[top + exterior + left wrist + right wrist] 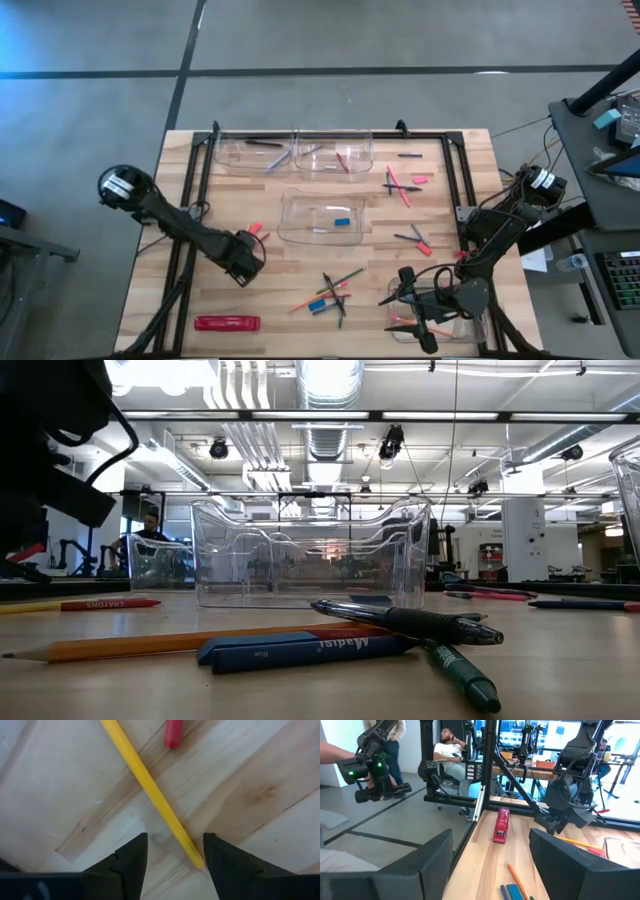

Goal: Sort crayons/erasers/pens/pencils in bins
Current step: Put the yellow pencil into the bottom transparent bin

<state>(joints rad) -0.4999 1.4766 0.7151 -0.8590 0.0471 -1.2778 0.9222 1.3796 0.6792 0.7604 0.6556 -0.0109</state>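
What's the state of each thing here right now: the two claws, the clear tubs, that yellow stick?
Left gripper: open, low over the table, fingers straddling the yellow pencil's end.
Yellow pencil: lying flat on the wood, not gripped.
Right gripper: open, holding nothing, over the near-right bin.
Centre bin: upright, a blue eraser inside.
Two far bins: upright, a few sticks inside.
Red flat pack: lying flat near the table's front edge.

Pale wooden table (300,270) with a black frame (195,180) round its edges. Two clear bins (295,152) side by side at twelve o'clock, a third bin (320,218) at centre, a fourth (425,318) at five. Loose pens and pencils (335,290) at six, more (400,185) at two, a red flat pack (227,322) at seven.
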